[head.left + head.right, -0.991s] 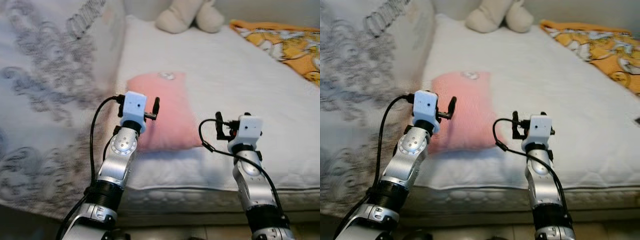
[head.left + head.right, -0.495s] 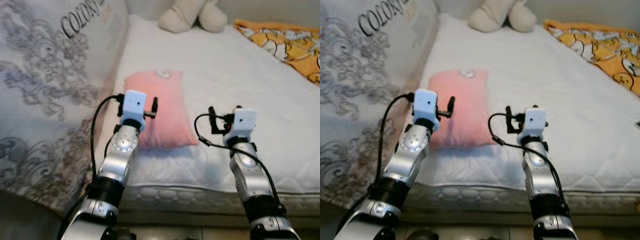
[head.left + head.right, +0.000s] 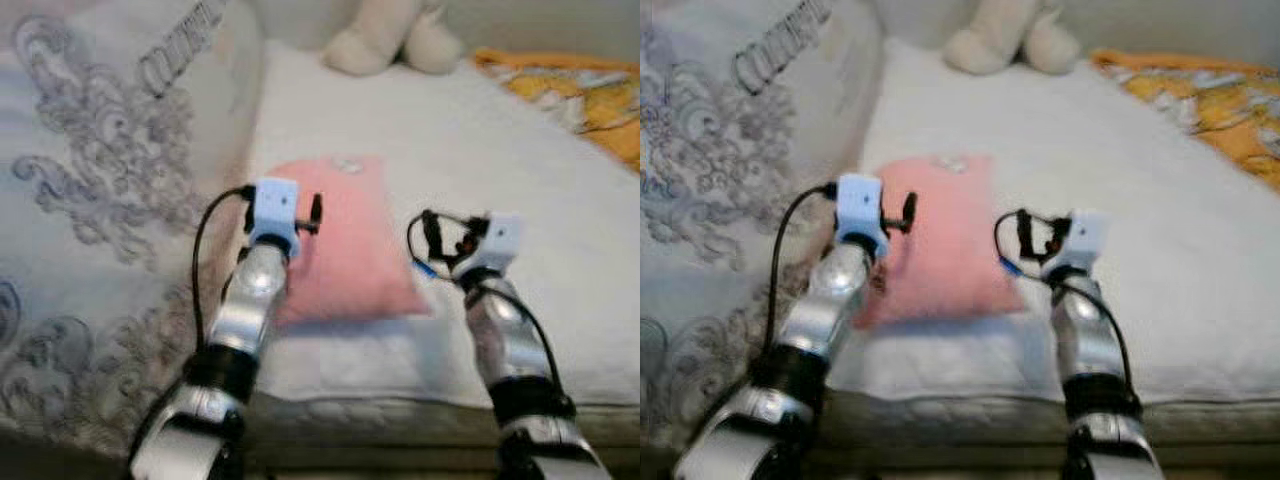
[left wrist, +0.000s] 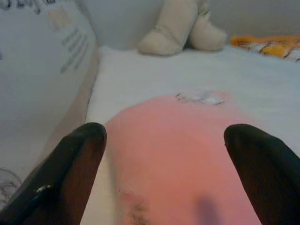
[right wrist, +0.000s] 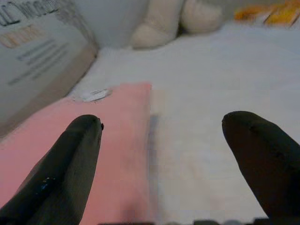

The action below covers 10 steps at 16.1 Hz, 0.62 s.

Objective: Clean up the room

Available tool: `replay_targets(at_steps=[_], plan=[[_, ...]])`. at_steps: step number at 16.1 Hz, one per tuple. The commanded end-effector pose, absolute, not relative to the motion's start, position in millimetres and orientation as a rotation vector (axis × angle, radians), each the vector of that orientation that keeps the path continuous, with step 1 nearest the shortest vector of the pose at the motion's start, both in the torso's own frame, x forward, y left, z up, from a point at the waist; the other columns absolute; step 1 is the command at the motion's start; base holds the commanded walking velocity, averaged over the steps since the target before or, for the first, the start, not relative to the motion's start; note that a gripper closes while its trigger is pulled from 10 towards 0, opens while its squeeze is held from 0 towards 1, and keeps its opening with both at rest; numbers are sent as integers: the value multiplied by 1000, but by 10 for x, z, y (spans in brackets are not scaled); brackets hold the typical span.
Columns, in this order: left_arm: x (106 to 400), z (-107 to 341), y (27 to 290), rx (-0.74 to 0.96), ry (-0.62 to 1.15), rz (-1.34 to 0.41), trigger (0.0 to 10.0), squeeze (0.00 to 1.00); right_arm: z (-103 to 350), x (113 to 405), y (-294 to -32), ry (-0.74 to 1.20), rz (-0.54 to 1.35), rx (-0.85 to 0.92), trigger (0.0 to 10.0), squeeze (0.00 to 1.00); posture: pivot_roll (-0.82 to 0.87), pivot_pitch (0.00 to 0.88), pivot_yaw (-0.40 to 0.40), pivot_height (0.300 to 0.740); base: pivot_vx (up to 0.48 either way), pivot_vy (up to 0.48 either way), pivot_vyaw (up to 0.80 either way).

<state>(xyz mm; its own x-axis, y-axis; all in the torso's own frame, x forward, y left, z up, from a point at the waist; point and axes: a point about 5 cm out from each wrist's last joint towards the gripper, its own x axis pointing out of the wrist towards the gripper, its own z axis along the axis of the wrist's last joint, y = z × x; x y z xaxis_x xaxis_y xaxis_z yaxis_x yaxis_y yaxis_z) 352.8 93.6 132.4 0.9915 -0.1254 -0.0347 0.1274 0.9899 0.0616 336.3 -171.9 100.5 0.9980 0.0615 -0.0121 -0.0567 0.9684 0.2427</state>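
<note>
While both arms reach over the quilted white mattress (image 3: 560,200), we see the flat, soft pink rectangular pillow (image 3: 345,240) lying just ahead of the left gripper (image 4: 166,150), whose black fingers (image 4: 77,164) are spread wide above it. Spread too, the right gripper (image 5: 161,154) has the pillow's edge before one finger and bare mattress before the other. Beyond sit a cream plush toy (image 3: 395,40) and a crumpled orange printed blanket (image 3: 590,100).
</note>
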Motion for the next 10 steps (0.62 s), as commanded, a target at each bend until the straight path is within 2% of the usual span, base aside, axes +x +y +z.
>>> replay_targets(at_steps=[1,5,7,10], plan=[[3560,1260,920,31,103,-144,10000,0,977,3380,-1772,50,46,301,10000,0,59,0,-39,740,0,0,0],[3647,1160,1016,-93,244,-124,10000,0,793,3374,-1966,163,-20,458,10000,0,54,0,-30,740,0,0,0],[3676,1087,1119,-244,345,-84,10000,0,719,3364,-2062,206,-54,564,10000,0,58,0,-30,740,0,0,0],[3668,953,1253,-355,451,-28,10000,0,607,3335,-2078,273,-36,627,10000,0,56,0,-28,740,0,0,0]])
